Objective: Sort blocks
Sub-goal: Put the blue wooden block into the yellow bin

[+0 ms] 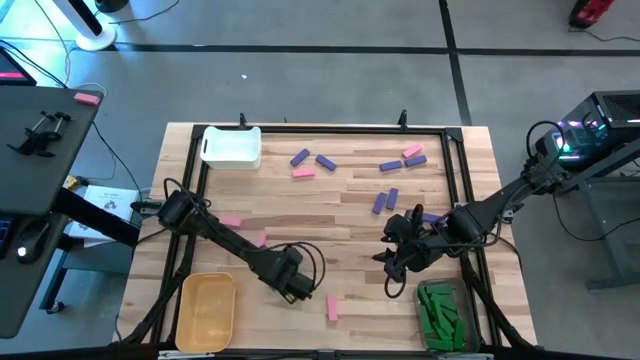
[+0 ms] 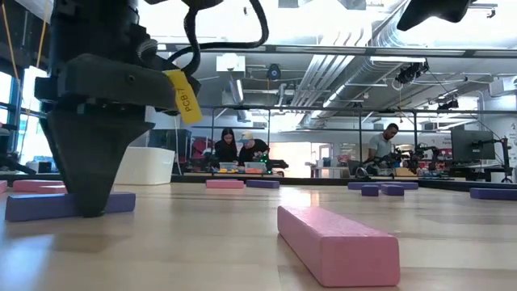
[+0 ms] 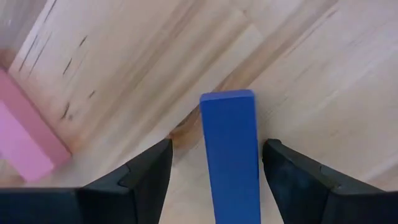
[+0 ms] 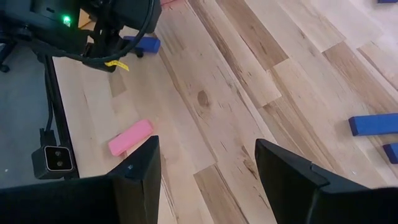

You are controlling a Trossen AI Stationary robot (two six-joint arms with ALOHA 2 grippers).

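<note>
Green blocks point(image 1: 438, 312) are binned; purple and pink remain scattered. Left gripper point(image 3: 214, 180) is spread around purple block point(image 3: 231, 155); right gripper point(image 4: 208, 180) gapes empty.

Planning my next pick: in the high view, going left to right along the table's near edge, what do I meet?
yellow bin → left gripper → pink block → right gripper → clear bin of green blocks

We see bright, even light from overhead, with ceiling fixtures point(image 2: 404, 74) blowing out white in the low view and windows point(image 2: 12, 97) glaring on its left edge. Up close there, the pink block point(image 2: 339, 236) and the dark left gripper point(image 2: 85, 206) go soft, and the gripper reads nearly as silhouette. On the table point(image 1: 350, 215) shadows stay faint and short.
</note>
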